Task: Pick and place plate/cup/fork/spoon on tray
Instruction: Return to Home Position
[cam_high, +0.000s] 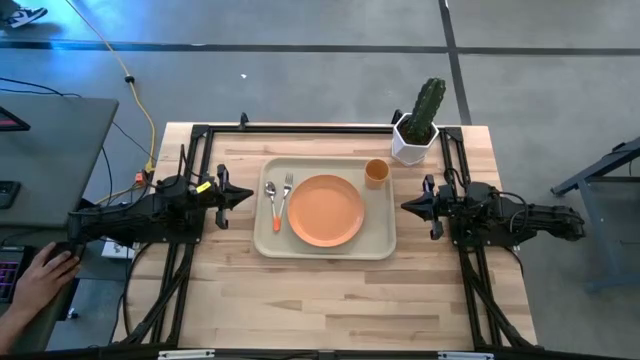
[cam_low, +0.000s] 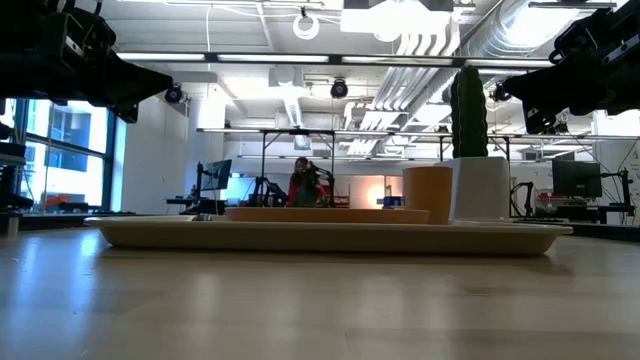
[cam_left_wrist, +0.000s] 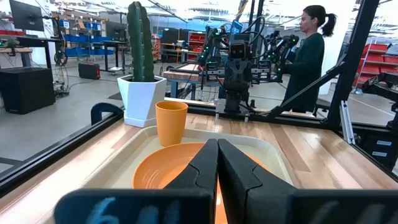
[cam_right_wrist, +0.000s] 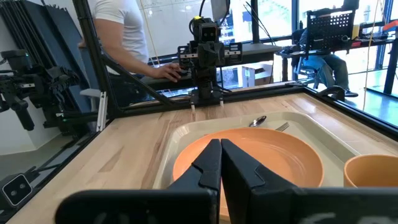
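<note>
The left tool (cam_high: 240, 193) hangs near the counter's (cam_high: 330, 300) left edge, fingers pressed together, holding nothing. On the tray (cam_high: 383, 243) at mid-counter lie the spoon (cam_high: 270, 196) and fork (cam_high: 283, 197) side by side, then the plate (cam_high: 326, 210), with the cup (cam_high: 376, 172) in the tray's far right corner. The right tool (cam_high: 412, 205), near the right edge, is likewise closed and empty.

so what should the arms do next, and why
Probably nothing more than staying parked: the plate, cup, fork and spoon already lie on the tray, and the left pincer and right pincer sit shut, empty, beside it.
</note>
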